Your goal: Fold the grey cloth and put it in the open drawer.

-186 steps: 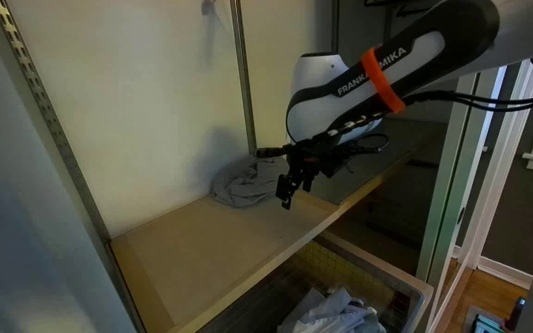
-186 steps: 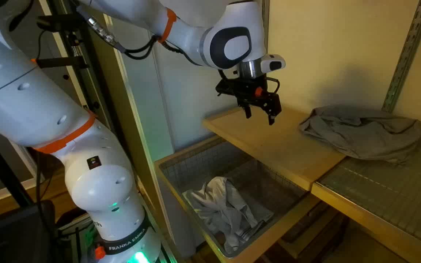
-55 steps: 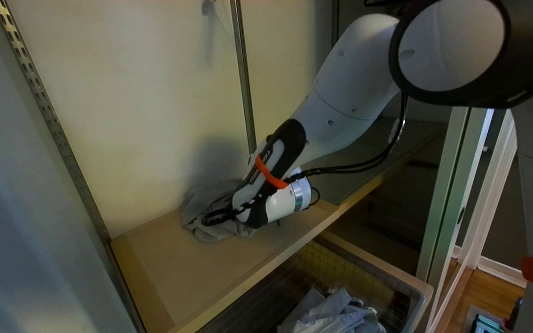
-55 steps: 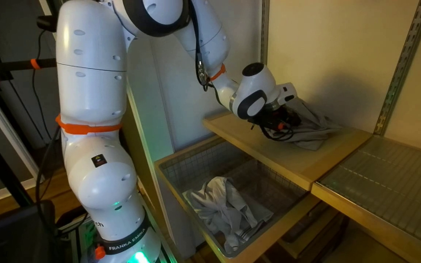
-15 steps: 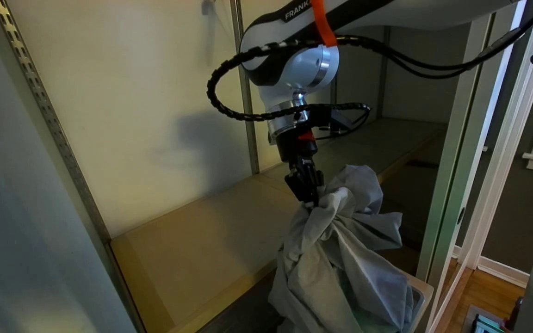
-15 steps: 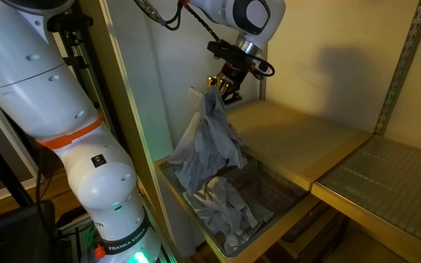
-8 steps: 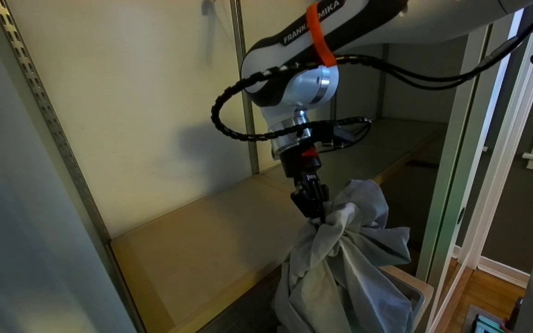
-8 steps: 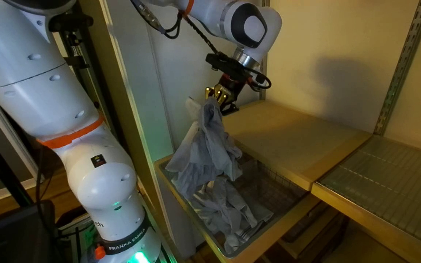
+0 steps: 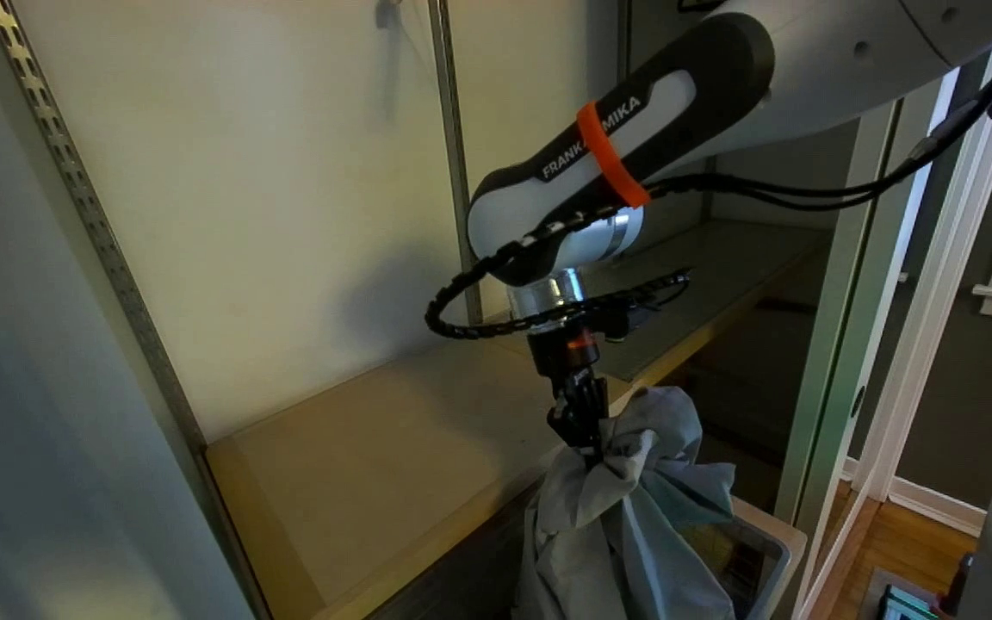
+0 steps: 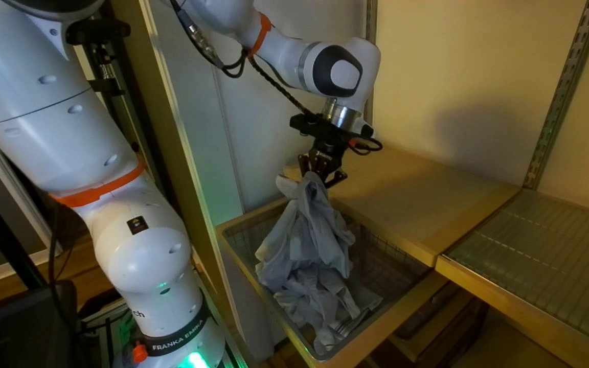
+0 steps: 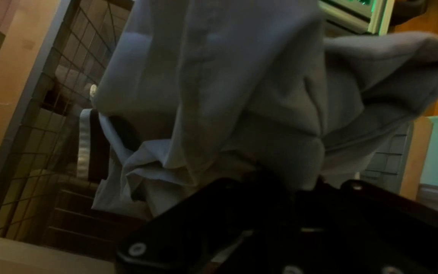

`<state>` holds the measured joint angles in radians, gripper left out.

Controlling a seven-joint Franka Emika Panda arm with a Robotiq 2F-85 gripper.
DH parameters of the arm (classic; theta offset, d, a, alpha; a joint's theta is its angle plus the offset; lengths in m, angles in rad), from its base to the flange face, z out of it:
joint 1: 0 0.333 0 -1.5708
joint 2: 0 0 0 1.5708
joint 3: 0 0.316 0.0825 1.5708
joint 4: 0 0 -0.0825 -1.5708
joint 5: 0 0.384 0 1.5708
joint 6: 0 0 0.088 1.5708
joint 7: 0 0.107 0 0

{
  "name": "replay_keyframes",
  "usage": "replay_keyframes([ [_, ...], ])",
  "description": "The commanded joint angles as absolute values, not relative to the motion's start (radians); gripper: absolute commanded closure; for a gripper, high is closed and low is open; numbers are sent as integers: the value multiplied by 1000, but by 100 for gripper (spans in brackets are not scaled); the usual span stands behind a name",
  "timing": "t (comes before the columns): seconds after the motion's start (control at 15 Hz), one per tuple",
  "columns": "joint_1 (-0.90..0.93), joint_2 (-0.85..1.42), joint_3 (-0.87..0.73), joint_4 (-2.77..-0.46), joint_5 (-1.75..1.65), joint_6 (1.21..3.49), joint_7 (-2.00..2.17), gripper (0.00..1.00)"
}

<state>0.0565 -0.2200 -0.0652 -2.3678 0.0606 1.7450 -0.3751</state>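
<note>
The grey cloth (image 10: 310, 230) hangs bunched and creased from my gripper (image 10: 320, 176), its lower folds down within the open drawer (image 10: 386, 323). My gripper (image 9: 592, 449) is shut on the upper part of the cloth (image 9: 625, 534) and points downward, just above the drawer's level. In the wrist view the cloth (image 11: 219, 87) fills the middle and hides much of the drawer (image 11: 21, 64). There the gripper's fingertips are very dark, with fabric running in between them. Whether the cloth's lower end rests on the pile beneath is hard to tell.
A pile of light grey clothing (image 10: 325, 301) lies in the wire drawer below the held cloth. Beside and above the drawer is a wooden shelf (image 10: 402, 204), its front edge close to the gripper. A grey ribbed shelf (image 10: 545, 255) adjoins it. A pale side panel (image 10: 223, 153) stands behind the drawer.
The cloth lay on the shelf earlier; my gripper took hold of it there and carried it over the drawer. Over the last second, gripper and cloth have lowered into the drawer.
</note>
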Motion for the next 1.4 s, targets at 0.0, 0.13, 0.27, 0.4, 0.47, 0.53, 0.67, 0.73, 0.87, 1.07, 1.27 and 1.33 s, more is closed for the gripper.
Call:
replay_keyframes([
  [0.0,42,-272,-42,-2471,17,1915,-332,99],
  [0.13,42,-280,-37,-2511,4,2019,-305,99],
  [0.27,44,-284,-31,-2540,-2,2088,-282,99],
  [0.4,44,-289,-26,-2565,-11,2142,-266,99],
  [0.47,44,-292,-24,-2574,-16,2164,-256,99],
  [0.53,43,-295,-22,-2581,-21,2184,-249,89],
  [0.67,38,-304,-20,-2586,-40,2216,-235,63],
  [0.73,35,-310,-20,-2587,-52,2228,-229,55],
  [0.87,32,-333,-23,-2575,-67,2240,-227,42],
  [1.07,29,-376,-25,-2555,-82,2239,-238,17],
  [1.27,38,-423,-30,-2518,-67,2169,-256,0],
  [1.33,42,-444,-30,-2505,-63,2146,-259,0],
])
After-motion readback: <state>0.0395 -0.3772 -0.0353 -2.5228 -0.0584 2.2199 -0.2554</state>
